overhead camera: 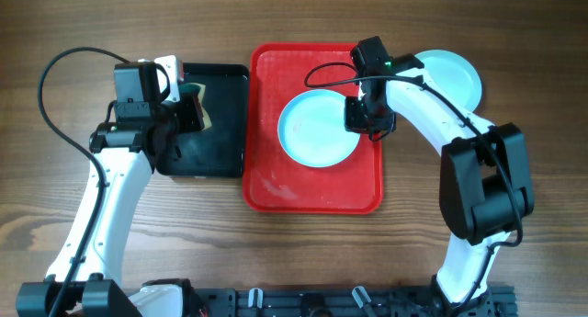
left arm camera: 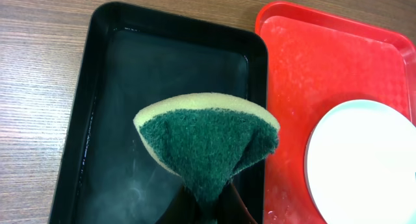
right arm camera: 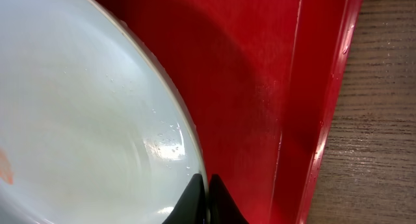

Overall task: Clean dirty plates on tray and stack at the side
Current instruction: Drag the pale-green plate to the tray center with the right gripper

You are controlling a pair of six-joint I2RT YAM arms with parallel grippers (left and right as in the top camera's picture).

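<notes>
A pale aqua plate point(overhead camera: 318, 127) lies on the red tray point(overhead camera: 312, 188). My right gripper point(overhead camera: 364, 117) is shut on that plate's right rim; in the right wrist view the fingertips point(right arm camera: 204, 185) pinch the rim of the plate point(right arm camera: 78, 107), which has a faint orange smear at its left. Another aqua plate point(overhead camera: 457, 75) lies on the table to the right of the tray. My left gripper point(overhead camera: 188, 110) is shut on a green and yellow sponge point(left arm camera: 207, 143) above the black tray point(left arm camera: 117, 87). The red tray point(left arm camera: 292, 87) and the plate point(left arm camera: 364, 165) show at the right of the left wrist view.
The black tray point(overhead camera: 204, 161) sits just left of the red tray and looks wet inside. Wooden table point(overhead camera: 53, 149) surrounds both trays. The right arm point(overhead camera: 478, 170) reaches across the table's right side.
</notes>
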